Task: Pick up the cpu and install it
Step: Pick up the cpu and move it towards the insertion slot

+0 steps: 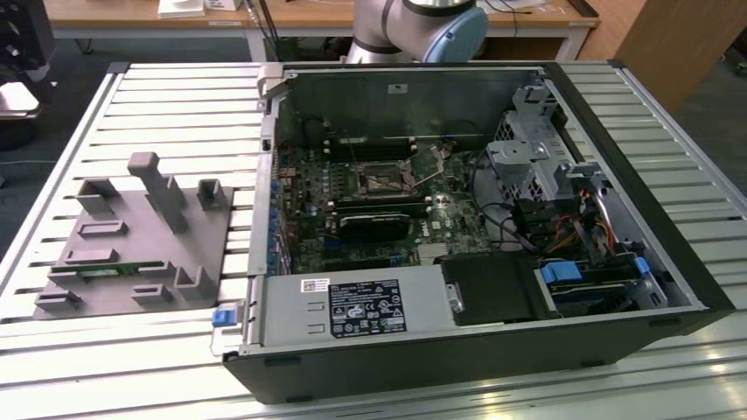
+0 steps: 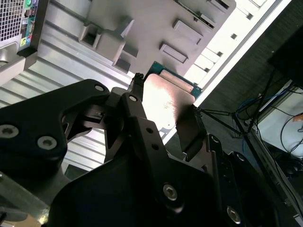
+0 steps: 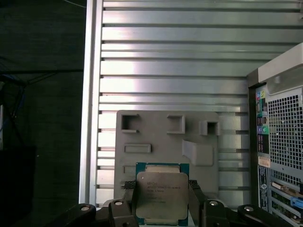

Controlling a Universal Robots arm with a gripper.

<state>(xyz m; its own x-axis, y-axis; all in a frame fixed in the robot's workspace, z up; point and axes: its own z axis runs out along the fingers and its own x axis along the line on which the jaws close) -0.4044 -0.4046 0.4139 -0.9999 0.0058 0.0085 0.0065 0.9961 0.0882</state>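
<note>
An open computer case [image 1: 397,367] lies on its side on a slatted metal worktop [image 1: 175,114], its inside facing up. In the case, the exterior view shows a green motherboard [image 1: 350,197] along the floor. The square black socket frame [image 1: 383,179] sits near the board's middle, and a dark expansion card [image 1: 373,226] lies just beside it. A grey power supply [image 1: 350,308] fills the near corner of the case. A metal drive cage [image 1: 537,166] stands along the wall opposite the tray side, with a blue-handled drive bay [image 1: 578,273] and loose cables next to it.

Just outside the case, on the worktop, lies a grey fixture tray [image 1: 122,249] with raised holders and slots. One slot, on the side of the tray away from the case, carries a thin green strip [image 1: 103,271]. The robot arm's base [image 1: 421,26] rises behind the far wall of the case.

In both wrist views the jaws are clamped on the cpu [image 3: 162,196] [image 2: 165,101]. Black fingers [image 3: 195,198] [image 2: 187,130] press on two opposite edges, and the shiny metal top faces the first wrist camera. The cpu is outside the case, held over the fixture tray [image 3: 165,142] [image 2: 142,23] and apparently clear of it. The case's perforated rear panel [image 3: 279,142] stands beside the tray.
</note>
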